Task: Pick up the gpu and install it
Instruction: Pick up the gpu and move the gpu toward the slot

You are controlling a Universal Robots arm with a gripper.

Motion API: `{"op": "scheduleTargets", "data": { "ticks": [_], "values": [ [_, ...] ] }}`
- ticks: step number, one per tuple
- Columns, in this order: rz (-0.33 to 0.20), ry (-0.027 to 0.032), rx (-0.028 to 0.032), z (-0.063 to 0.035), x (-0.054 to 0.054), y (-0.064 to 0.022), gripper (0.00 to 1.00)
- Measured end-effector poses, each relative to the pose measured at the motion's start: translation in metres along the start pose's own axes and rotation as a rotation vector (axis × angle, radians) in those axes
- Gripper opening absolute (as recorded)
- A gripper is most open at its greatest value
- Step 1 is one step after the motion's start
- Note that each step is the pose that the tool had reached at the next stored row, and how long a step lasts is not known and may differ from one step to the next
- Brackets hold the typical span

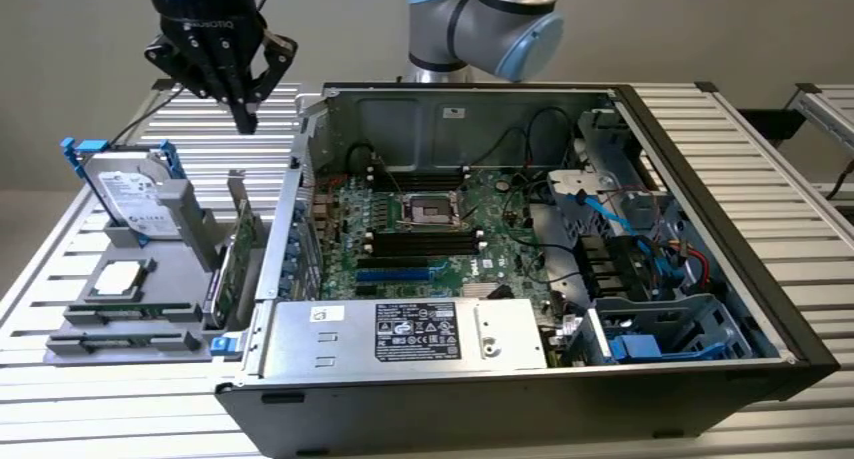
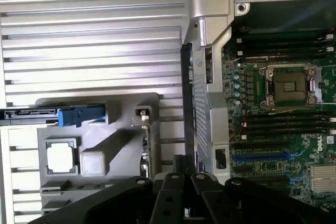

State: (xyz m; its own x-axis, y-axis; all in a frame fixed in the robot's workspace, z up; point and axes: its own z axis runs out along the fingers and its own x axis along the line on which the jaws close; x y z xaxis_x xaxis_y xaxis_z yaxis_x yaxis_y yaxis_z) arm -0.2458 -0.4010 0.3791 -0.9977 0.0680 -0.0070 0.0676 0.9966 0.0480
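Open computer case, green motherboard inside, hard drive in grey holder

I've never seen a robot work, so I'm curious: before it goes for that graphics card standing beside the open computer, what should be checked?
1. Black gripper empty: ok, shut on nothing.
2. Jaws open for grasping: not ok.
3. Green-backed gpu card with silver bracket upright in grey holder: ok.
4. Gripper touching gpu: not ok, hangs apart from it.
5. Black computer case open, green motherboard exposed: ok.
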Motion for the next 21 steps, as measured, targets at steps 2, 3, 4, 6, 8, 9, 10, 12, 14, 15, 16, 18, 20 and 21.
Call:
{"op": "scheduleTargets", "data": {
  "ticks": [2, 3, 4, 6, 8, 9, 10, 12, 14, 15, 16, 18, 20, 21],
  "values": [
    [0.0, 0.0018, 0.0002, 0.0034, 0.007, -0.0025, 0.11],
    [0.0, 0.0029, 0.0003, 0.0052, 0.01, -0.0045, 0.11],
    [0.0, 0.0044, 0.0004, 0.0066, 0.012, -0.0067, 0.11],
    [0.0, 0.0087, 0.0007, 0.0089, 0.015, -0.0116, 0.11],
    [0.001, 0.0146, 0.001, 0.0106, 0.016, -0.018, 0.11],
    [0.001, 0.0175, 0.0012, 0.0115, 0.016, -0.0211, 0.11],
    [0.001, 0.0205, 0.0015, 0.0123, 0.017, -0.0243, 0.11],
    [0.001, 0.0264, 0.0019, 0.0141, 0.019, -0.0306, 0.11],
    [0.001, 0.0314, 0.0022, 0.0159, 0.02, -0.0364, 0.12],
    [0.001, 0.0335, 0.0024, 0.0169, 0.021, -0.0391, 0.16],
    [0.002, 0.0355, 0.0025, 0.018, 0.021, -0.0418, 0.16],
    [0.002, 0.0383, 0.0026, 0.0208, 0.022, -0.0454, 0.31],
    [0.002, 0.0388, 0.0027, 0.0243, 0.023, -0.0477, 0.31],
    [0.002, 0.0389, 0.0027, 0.026, 0.023, -0.0484, 0.31]
  ]
}}
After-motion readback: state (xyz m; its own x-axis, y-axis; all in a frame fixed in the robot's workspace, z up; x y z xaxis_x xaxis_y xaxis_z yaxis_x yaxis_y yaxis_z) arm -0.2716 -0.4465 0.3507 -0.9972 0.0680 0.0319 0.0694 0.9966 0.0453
